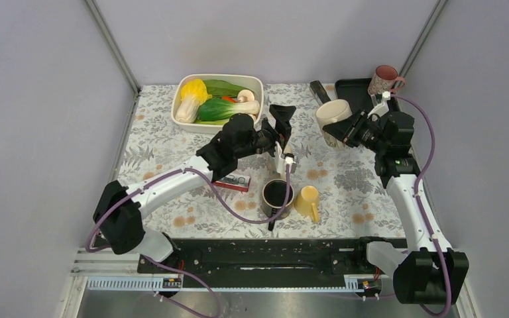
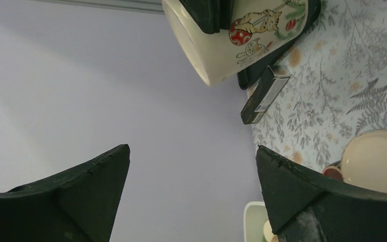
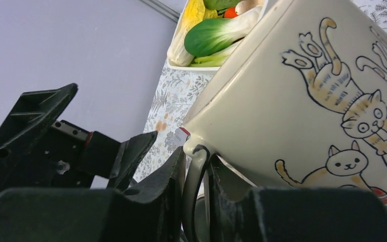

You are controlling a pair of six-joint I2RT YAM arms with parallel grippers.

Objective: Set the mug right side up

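Observation:
The cream mug with cat drawings (image 1: 332, 116) is held above the table at the back right, tilted slightly with its mouth facing up. My right gripper (image 1: 356, 126) is shut on its handle; in the right wrist view the handle (image 3: 196, 171) sits pinched between the two fingers and the mug body (image 3: 307, 101) fills the frame. My left gripper (image 1: 282, 124) is open and empty, raised near the table's middle and pointing at the mug. The left wrist view shows the mug (image 2: 232, 35) beyond the spread fingers (image 2: 302, 186).
A white tub of vegetables (image 1: 217, 101) stands at the back. A dark mug (image 1: 278, 197) and a yellow mug sit near the front middle. A pink mug (image 1: 385, 79) stands on a black tray (image 1: 354, 91) at the back right. A small red-and-white box (image 1: 232, 181) lies under the left arm.

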